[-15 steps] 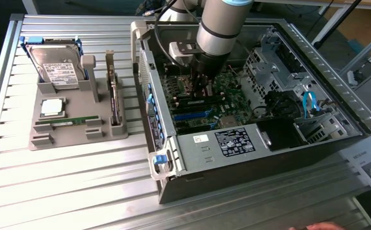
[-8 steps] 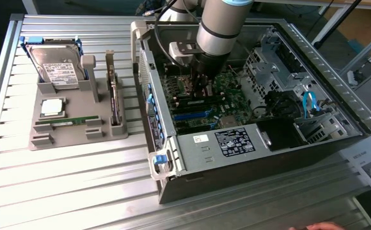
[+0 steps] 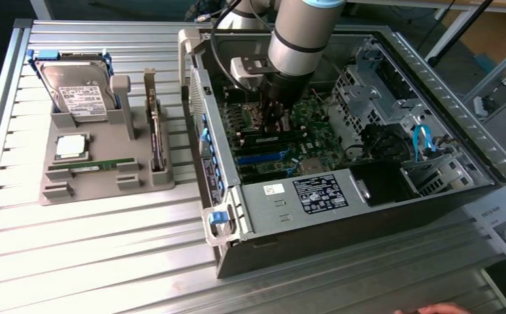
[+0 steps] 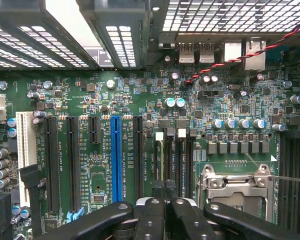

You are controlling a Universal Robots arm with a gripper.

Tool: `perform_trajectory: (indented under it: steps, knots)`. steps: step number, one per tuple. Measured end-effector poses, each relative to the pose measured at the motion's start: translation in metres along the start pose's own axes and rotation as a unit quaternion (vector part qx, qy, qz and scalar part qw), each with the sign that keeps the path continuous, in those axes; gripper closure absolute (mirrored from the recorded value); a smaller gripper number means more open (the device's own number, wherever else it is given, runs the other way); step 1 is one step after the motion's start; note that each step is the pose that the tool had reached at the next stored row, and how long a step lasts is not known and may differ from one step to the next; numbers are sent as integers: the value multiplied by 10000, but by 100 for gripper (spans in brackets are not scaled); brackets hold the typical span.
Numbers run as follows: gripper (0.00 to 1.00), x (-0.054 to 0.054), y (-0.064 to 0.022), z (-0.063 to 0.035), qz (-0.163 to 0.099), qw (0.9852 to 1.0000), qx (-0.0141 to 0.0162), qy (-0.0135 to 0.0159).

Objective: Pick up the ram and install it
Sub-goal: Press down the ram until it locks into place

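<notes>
The ram (image 3: 91,165), a narrow green stick, lies flat in the front slot of the grey holder (image 3: 61,193) on the exterior view's left. My gripper (image 3: 275,119) is far from it, down inside the open computer case (image 3: 340,196), just above the motherboard (image 4: 140,95). In the wrist view my gripper (image 4: 165,192) hangs over the row of black memory slots (image 4: 176,155) beside the processor socket (image 4: 235,187). Its dark fingers (image 4: 150,215) are pressed together, shut. I cannot make out anything held between them.
The holder also carries a hard drive (image 3: 77,91), a square silver processor chip (image 3: 70,146) and an upright dark card (image 3: 155,131). Case walls, a drive cage (image 3: 367,91) and cables (image 3: 423,140) crowd the arm. A hand (image 3: 436,309) shows at the table's near edge.
</notes>
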State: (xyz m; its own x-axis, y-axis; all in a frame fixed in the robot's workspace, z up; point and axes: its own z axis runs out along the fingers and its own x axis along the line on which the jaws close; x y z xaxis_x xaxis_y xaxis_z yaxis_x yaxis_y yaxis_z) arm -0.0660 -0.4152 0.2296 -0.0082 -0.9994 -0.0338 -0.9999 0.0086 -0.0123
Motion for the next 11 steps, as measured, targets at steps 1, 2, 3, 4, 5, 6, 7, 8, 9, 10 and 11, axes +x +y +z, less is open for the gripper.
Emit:
perform_trajectory:
  steps: [1, 2, 3, 4, 5, 6, 7, 8, 9, 10, 11]
  knots:
    - [90, 0, 0, 1, 0, 10000, 0, 0]
    - [90, 0, 0, 3, 0, 10000, 0, 0]
    - [90, 0, 0, 4, 0, 10000, 0, 1]
    - [90, 0, 0, 5, 0, 10000, 0, 1]
    - [90, 0, 0, 5, 0, 10000, 0, 1]
    - [90, 0, 0, 6, 0, 10000, 0, 0]
    - [90, 0, 0, 6, 0, 10000, 0, 0]
    - [90, 0, 0, 6, 0, 10000, 0, 0]
    - [90, 0, 0, 5, 0, 10000, 1, -1]
    - [90, 0, 0, 3, 0, 10000, 1, -1]
    - [90, -1, -1, -1, 0, 10000, 1, -2]
